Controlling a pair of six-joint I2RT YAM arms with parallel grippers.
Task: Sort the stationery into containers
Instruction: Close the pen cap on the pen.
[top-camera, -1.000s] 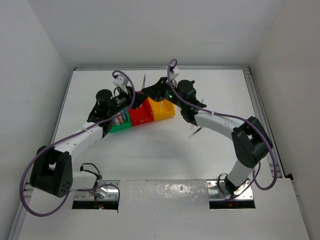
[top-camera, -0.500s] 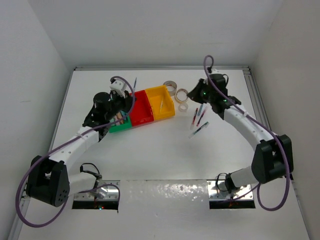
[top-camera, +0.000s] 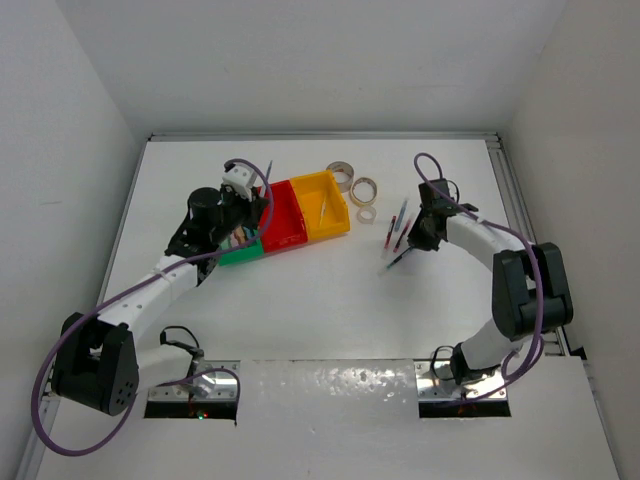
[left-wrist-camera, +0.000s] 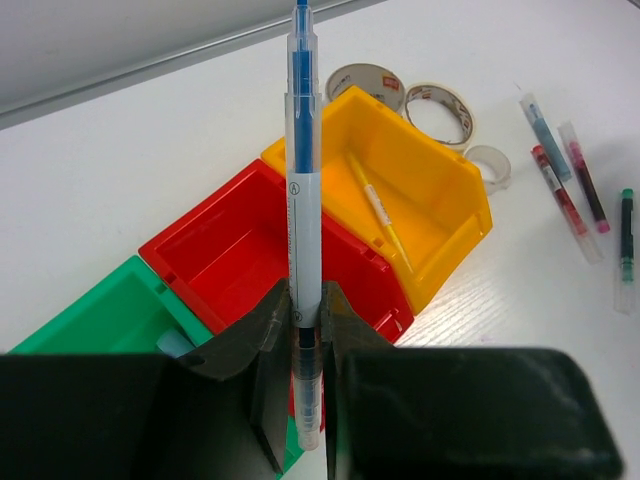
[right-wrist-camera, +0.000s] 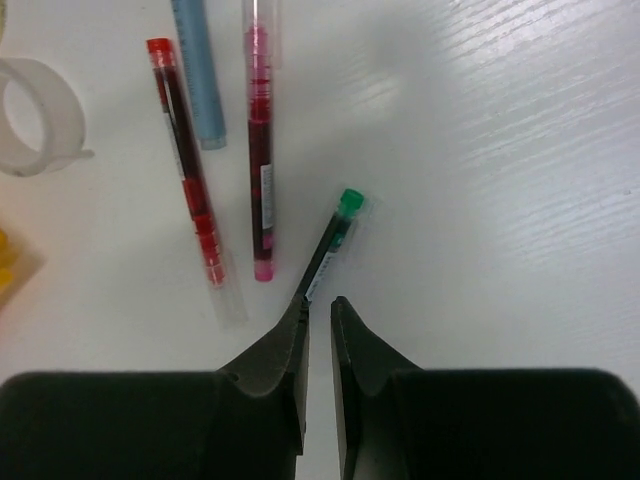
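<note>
The left fingers (left-wrist-camera: 262, 345), clamped on the blue pen (left-wrist-camera: 303, 200), should release over the yellow bin (left-wrist-camera: 452, 240) ahead; the right fingers (right-wrist-camera: 283, 350), barely apart, must widen around the green-capped pen (right-wrist-camera: 330, 245) ahead.

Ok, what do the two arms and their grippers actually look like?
They match. The left arm and right arm each have white links between bulky black joints, with a purple cable looping along each. The left gripper and right gripper are black, with a boxy body and two thin, tapering fingers.
</note>
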